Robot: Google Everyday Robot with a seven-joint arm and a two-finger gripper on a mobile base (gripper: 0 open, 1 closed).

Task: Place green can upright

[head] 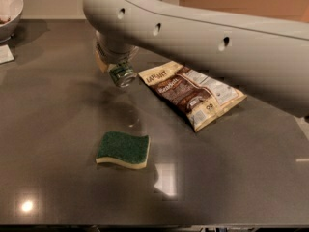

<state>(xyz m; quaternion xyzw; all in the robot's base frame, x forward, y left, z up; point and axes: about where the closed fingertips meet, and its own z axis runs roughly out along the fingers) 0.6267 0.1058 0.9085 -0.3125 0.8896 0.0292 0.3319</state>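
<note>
The green can [122, 75] hangs tilted under my arm, its silver end facing the camera and down to the right. It is clear of the dark table [58, 129], with its shadow on the surface below. My gripper [115, 65] is shut on the can's upper part at the centre left of the camera view. The wrist and the big white arm [203, 37] above hide most of the gripper and the top of the can.
A brown and white snack bag [193, 93] lies flat just right of the can. A yellow sponge with a green top [123, 150] lies in front. A white bowl [8, 8] stands at the far left corner, with a white card [6, 54] below it.
</note>
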